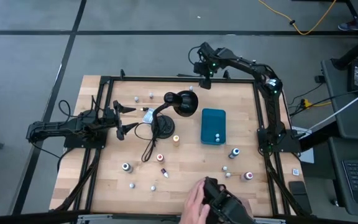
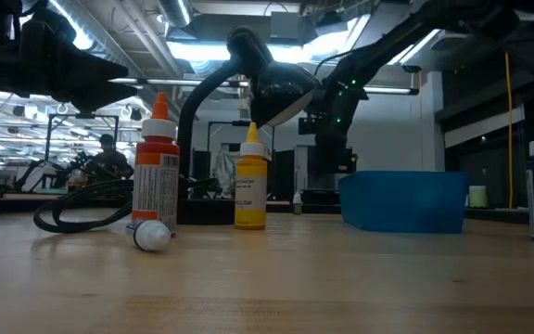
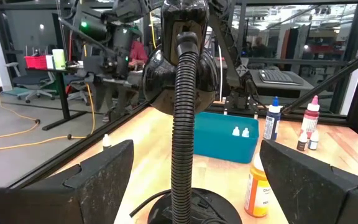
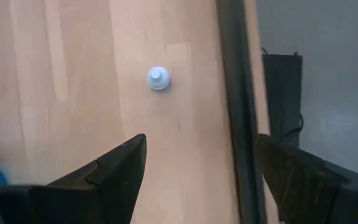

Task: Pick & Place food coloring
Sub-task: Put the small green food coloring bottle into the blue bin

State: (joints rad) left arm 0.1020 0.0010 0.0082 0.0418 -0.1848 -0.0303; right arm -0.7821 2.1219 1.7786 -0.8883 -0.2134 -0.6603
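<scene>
Food coloring, tiny whitish dropper bottles with coloured caps, stands scattered over the wooden table (image 1: 191, 165): one whitish bottle (image 4: 157, 78) near the far edge under the right gripper (image 1: 205, 79), fingers spread wide, holding nothing. Two (image 1: 216, 137) stand in the teal rectangular box (image 1: 213, 122). The left gripper (image 1: 127, 118) gapes wide beside the black desk lamp (image 1: 180, 103).

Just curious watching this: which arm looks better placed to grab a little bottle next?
Probably the right: its open gripper hangs directly over a white-capped bottle near the table's far edge. The left gripper faces the lamp.
</scene>
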